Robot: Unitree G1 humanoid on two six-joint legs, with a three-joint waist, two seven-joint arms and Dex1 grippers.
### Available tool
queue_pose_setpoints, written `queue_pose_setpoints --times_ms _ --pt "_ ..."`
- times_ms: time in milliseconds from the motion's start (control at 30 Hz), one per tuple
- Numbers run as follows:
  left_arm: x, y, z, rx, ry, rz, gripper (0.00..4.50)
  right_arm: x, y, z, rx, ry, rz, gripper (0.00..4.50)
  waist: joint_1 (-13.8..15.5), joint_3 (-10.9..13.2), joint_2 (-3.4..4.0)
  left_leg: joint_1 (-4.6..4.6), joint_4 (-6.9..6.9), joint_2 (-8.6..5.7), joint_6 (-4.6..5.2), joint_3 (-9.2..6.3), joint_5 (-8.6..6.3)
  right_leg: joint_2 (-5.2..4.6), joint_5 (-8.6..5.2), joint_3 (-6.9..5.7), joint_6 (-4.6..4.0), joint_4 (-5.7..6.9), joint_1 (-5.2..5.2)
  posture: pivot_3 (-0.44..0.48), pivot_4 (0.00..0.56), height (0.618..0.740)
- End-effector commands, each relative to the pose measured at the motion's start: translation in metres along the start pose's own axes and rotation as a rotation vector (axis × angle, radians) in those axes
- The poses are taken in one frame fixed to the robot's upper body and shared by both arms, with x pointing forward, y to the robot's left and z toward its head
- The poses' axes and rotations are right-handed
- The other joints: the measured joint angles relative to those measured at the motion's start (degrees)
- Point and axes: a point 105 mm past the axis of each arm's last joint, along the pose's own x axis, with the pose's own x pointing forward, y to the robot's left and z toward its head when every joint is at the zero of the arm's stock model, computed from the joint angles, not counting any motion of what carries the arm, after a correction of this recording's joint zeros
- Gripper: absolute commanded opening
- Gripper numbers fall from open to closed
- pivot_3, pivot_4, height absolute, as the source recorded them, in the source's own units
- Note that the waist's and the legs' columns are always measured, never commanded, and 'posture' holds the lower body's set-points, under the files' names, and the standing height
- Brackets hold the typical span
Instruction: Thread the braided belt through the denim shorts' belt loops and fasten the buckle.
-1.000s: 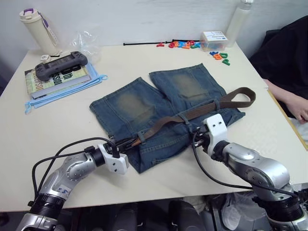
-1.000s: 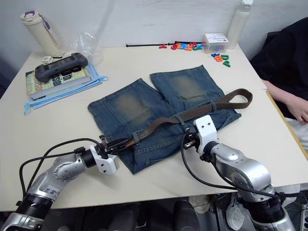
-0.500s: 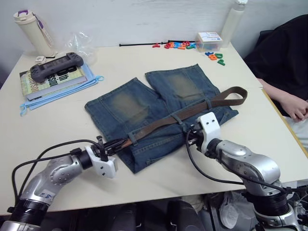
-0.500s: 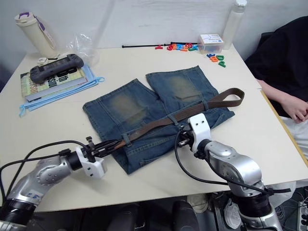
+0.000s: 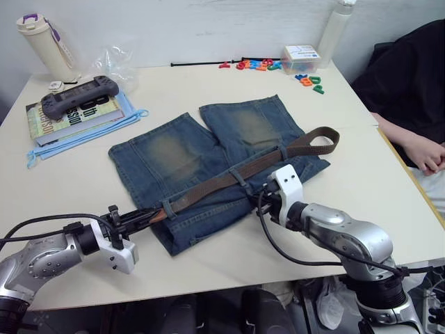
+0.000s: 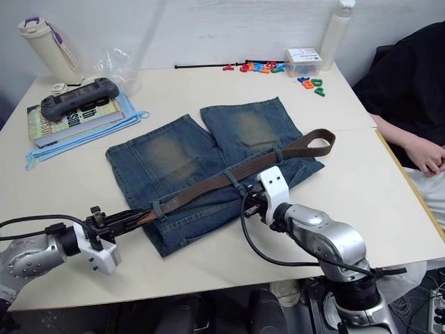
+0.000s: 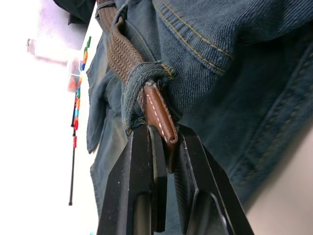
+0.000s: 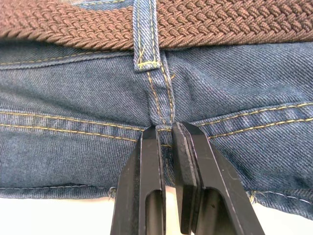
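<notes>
- Progress: I have the braided belt (image 5: 229,181) threaded under at least three belt loops (image 5: 238,175) of the denim shorts (image 5: 208,167). It runs along the waistband from about 8 o'clock to 2 o'clock across the shorts.
- Left gripper (image 5: 132,223): I hold it clenched on the belt's reddish-brown leather tip (image 7: 160,117). The tip has emerged just past a denim loop at the 8 o'clock end of the waistband.
- Right gripper (image 6: 252,203): I have it closed, pinching the denim seam at the waistband just below the centre loop (image 8: 145,34). I judge it is anchoring the shorts against the pull.
- Remaining: the far end of the belt forms a free loop (image 5: 316,141) past the shorts' edge at 2 o'clock. I cannot make out the buckle. I judge the belt is not yet fastened; the two ends lie well apart.
- Shorts position: flat at the table's centre, legs pointing toward 12 o'clock.
- Surface: a pale table (image 5: 389,181).
- At 10 o'clock: a book (image 5: 69,115) with a grey game controller (image 5: 83,92) on top, a plastic bag (image 5: 115,62) and a lidded tumbler (image 5: 43,45).
- At 1 o'clock: coloured letters (image 5: 261,65), a small box (image 5: 300,57) and a white bottle (image 5: 334,31).
- At 3 o'clock: a person in a dark sleeve (image 5: 410,83) sits beside the table.
</notes>
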Motion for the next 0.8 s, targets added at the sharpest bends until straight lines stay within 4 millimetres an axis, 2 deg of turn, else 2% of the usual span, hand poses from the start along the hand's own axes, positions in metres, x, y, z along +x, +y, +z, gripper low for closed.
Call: queue_pose_setpoints --times_ms 33,233,500,800 --pt "-0.004 0.000 -0.012 -0.023 0.072 0.018 1.34 -0.009 -0.048 -0.030 0.047 0.131 -0.221 0.00 0.3 0.0 0.00 0.00 0.00 0.00 0.00 0.00 0.00 0.00 0.00 -0.01 0.00 0.00 0.01 0.000 0.150 0.718" --pt "0.003 -0.007 -0.009 -0.036 0.064 0.012 4.09 -0.008 -0.047 -0.028 0.049 0.125 -0.221 0.00 1.8 -0.1 -0.22 0.01 0.02 -0.06 0.02 0.00 -0.01 -0.10 0.09 -0.03 -0.04 -0.10 0.07 0.000 0.150 0.718" --pt "0.012 -0.008 -0.007 -0.036 0.049 0.006 4.09 -0.009 -0.045 -0.029 0.059 0.123 -0.225 0.00 1.9 -0.2 -0.25 0.00 -0.03 -0.04 0.02 0.00 -0.02 -0.10 0.14 -0.02 -0.07 -0.23 0.07 0.000 0.150 0.718" --pt "0.040 -0.012 -0.006 -0.062 0.037 0.003 4.09 -0.011 -0.046 -0.028 0.065 0.119 -0.235 0.00 2.8 -0.2 -0.24 -0.01 -0.03 -0.05 0.02 0.02 -0.02 -0.10 0.18 -0.02 -0.05 -0.26 0.08 0.000 0.150 0.718"
